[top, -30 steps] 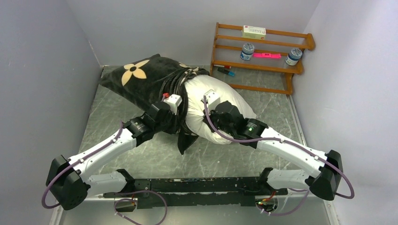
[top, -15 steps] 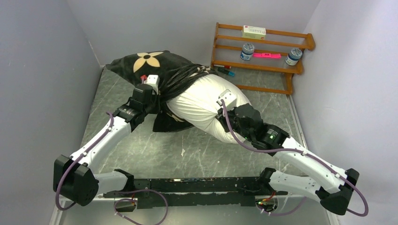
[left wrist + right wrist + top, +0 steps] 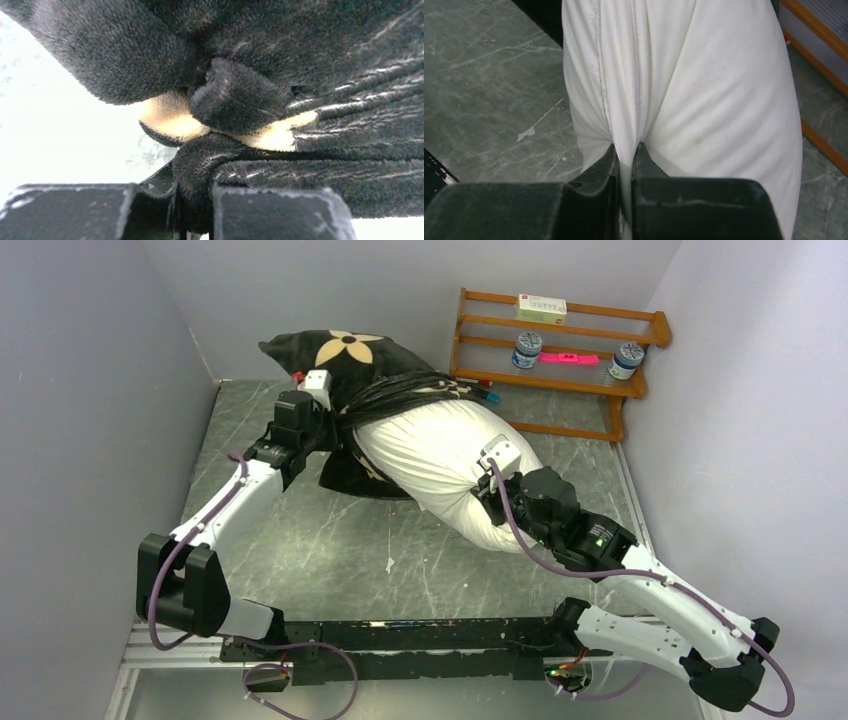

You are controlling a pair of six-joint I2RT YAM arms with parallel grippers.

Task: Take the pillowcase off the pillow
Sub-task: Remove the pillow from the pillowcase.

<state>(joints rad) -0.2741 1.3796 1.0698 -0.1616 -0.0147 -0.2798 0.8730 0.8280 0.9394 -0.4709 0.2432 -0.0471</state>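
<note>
Left claw [image 3: 195, 212] pinches pillowcase [image 3: 300, 50] fold; right claw [image 3: 625, 165] pinches pillow [image 3: 714, 100] seam. Best: pull straight apart, grips tight, freeing pillowcase bunched beyond left claw.

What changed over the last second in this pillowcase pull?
The left gripper, shut on the pillowcase, drew it toward the far wall, while the right gripper, shut on the pillow, pulled it rightward. More white pillow now shows. Both grips held; the wooden rack stayed put.

A robot lab cell: plain grey walls [image 3: 70, 390] box in a marbled table [image 3: 330, 560], arms [image 3: 225, 515] bolted to a rail [image 3: 420, 635].
</note>
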